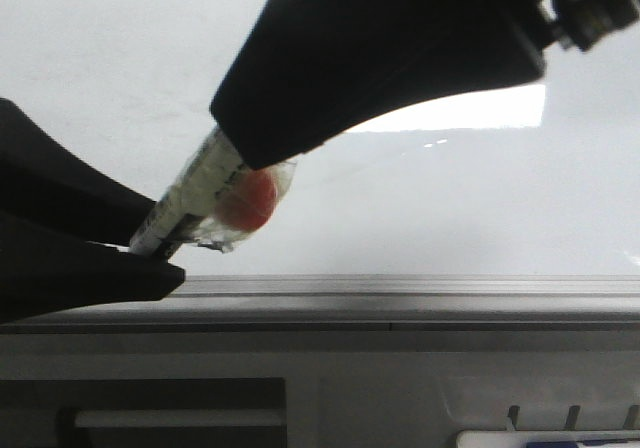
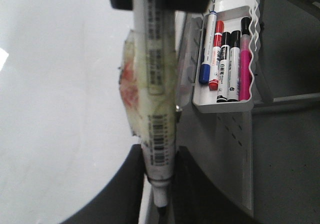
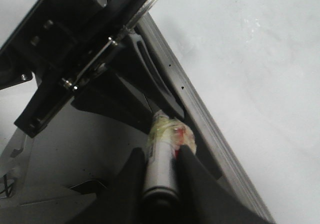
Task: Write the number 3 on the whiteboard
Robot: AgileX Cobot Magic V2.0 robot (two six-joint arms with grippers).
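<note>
A white marker (image 1: 195, 193) with a barcode label, clear tape and a red lump (image 1: 248, 200) taped to its side is held slanted in front of the whiteboard (image 1: 450, 198). My left gripper (image 1: 165, 253), at lower left, is shut on the marker's nib end. In the left wrist view the black nib pokes out between the jaws of that gripper (image 2: 159, 184). My right gripper (image 1: 235, 153), from the upper right, is shut on the rear of the barrel, which shows in the right wrist view (image 3: 160, 159). No number 3 shows on the board.
The grey metal ledge (image 1: 400, 293) runs along the board's lower edge, just below the grippers. A white tray (image 2: 248, 103) with several spare markers hangs below the ledge, and its edge shows at the front view's bottom right (image 1: 545, 438). A bright light reflects on the board (image 1: 470, 113).
</note>
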